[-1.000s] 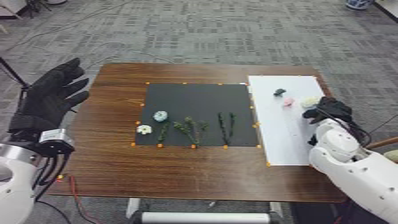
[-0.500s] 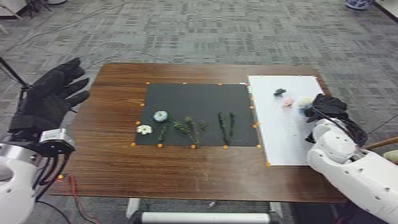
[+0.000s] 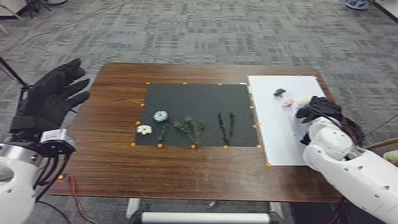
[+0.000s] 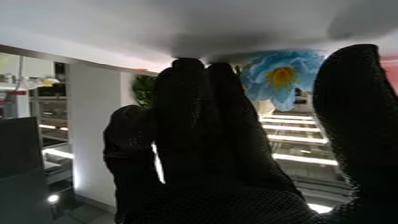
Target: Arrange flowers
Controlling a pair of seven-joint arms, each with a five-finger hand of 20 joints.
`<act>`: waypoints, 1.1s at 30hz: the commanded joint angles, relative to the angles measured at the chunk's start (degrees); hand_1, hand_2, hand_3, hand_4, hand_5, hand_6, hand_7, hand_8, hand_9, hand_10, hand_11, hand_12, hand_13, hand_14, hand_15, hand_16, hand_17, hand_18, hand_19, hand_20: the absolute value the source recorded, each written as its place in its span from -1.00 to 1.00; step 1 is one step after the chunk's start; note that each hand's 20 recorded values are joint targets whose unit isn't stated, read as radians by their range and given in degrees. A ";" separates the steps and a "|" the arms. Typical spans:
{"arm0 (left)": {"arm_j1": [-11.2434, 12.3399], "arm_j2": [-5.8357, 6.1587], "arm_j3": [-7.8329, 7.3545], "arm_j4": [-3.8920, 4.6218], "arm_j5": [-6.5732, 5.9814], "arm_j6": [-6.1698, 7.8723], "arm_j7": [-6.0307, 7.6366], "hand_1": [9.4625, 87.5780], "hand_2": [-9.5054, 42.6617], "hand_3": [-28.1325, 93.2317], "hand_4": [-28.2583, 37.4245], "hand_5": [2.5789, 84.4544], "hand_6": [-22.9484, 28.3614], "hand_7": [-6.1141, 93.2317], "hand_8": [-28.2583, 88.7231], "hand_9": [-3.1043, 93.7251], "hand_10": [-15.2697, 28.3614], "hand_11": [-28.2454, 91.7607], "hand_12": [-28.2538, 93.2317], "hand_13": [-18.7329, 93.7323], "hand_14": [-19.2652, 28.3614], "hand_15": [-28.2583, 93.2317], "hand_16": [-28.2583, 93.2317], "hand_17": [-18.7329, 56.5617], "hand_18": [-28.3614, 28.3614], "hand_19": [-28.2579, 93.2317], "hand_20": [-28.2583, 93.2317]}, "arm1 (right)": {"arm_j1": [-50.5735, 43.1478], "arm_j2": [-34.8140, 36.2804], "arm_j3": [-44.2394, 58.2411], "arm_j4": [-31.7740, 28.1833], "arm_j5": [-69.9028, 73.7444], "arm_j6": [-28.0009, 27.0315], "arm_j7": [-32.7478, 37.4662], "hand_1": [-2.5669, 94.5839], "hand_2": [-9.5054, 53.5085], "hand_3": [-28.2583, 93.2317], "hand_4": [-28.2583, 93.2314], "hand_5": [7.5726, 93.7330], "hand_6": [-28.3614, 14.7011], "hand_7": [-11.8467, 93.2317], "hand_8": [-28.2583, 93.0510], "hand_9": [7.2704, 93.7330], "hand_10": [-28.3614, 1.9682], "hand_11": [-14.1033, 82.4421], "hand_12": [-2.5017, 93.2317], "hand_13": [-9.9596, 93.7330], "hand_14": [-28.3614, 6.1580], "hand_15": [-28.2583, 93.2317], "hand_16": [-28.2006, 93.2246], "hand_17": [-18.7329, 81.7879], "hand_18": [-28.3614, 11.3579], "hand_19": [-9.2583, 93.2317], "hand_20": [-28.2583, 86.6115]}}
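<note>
Blue flower point(image 4: 281, 76) beside partly open right robot hand point(image 3: 320, 109), near white board's right edge point(image 3: 315, 84), left robot hand point(image 3: 53, 95) open

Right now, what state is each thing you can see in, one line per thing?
Left robot hand: open, raised
Right robot hand: partly open, fingers curled
Light blue flower with yellow centre: petals spread
White flower head: lying on black mat
Pale blue flower head: lying on black mat
Dark green stems: lying on black mat
Pink flower head: lying on white sheet
</note>
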 commanded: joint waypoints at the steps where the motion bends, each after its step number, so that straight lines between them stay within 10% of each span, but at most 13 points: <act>1: 0.12 -0.23 0.05 0.21 0.06 -0.56 -0.57 -0.64 -0.70 0.58 -1.00 -0.56 -0.05 -0.46 -0.69 -0.60 0.10 -0.23 -0.24 -0.57 0.32 0.14 -0.62 -0.85 0.65 0.08 -0.35 | -1.32 -0.74 -1.22 -0.60 0.98 4.82 -3.38 -0.38 -1.00 0.82 -1.00 -0.11 -0.12 -0.35 -0.70 -0.13 -0.21 -0.12 -0.45 0.18 -0.07 0.73 -0.01 -0.03 -0.69 0.92 0.48; 12: 0.06 -0.30 0.10 0.19 0.13 -0.35 -0.59 -0.64 -0.70 0.58 -1.00 -0.56 -0.05 -0.47 -0.69 -0.60 0.11 -0.22 -0.24 -0.56 0.32 0.14 -0.63 -0.85 0.65 0.08 -0.35 | -1.32 -1.78 -2.27 -0.83 0.95 5.29 -6.65 -0.37 -1.00 0.86 -1.00 -0.23 -0.09 -0.43 -0.69 -0.20 -0.10 -0.18 -0.48 0.15 -0.06 0.75 -0.05 -0.05 -0.66 0.90 0.49; 19: 0.50 -0.41 -0.36 -0.06 0.12 -0.27 -0.49 -0.64 -0.70 0.58 -1.00 -0.56 -0.05 -0.46 -0.69 -0.60 0.11 -0.22 -0.24 -0.56 0.32 0.14 -0.63 -0.85 0.65 0.08 -0.35 | -0.78 -1.62 -2.86 -0.20 -0.37 3.03 -5.58 -0.04 -1.00 0.91 -0.99 0.02 0.15 -0.19 -0.77 0.07 0.05 0.02 -0.34 0.25 0.26 0.64 0.15 0.01 -0.59 0.91 0.45; 25: 0.48 -0.28 -0.74 -0.11 0.02 0.02 -0.35 -0.64 -0.70 0.58 -1.00 -0.56 -0.05 -0.47 -0.69 -0.60 0.11 -0.22 -0.24 -0.56 0.32 0.14 -0.63 -0.85 0.65 0.08 -0.35 | -0.89 -1.11 -4.66 0.15 -2.53 10.70 -8.38 0.19 -1.00 0.76 -1.00 0.46 0.38 0.06 -0.53 0.65 0.50 -0.19 0.09 0.51 0.41 0.58 0.20 0.12 -0.56 0.91 0.44; 33: 0.01 1.01 -2.04 -0.17 0.09 -0.15 -0.55 -0.64 -0.70 0.58 -1.00 -0.56 -0.05 -0.46 -0.69 -0.60 0.11 -0.22 -0.24 -0.56 0.32 0.14 -0.63 -0.85 0.65 0.08 -0.35 | 3.37 -1.23 -6.97 -5.79 -6.08 19.64 -9.62 0.16 -1.00 0.83 -1.00 0.61 0.39 -0.01 -0.58 0.77 0.51 -0.24 0.11 0.58 0.41 0.59 0.19 0.17 -0.60 0.94 0.43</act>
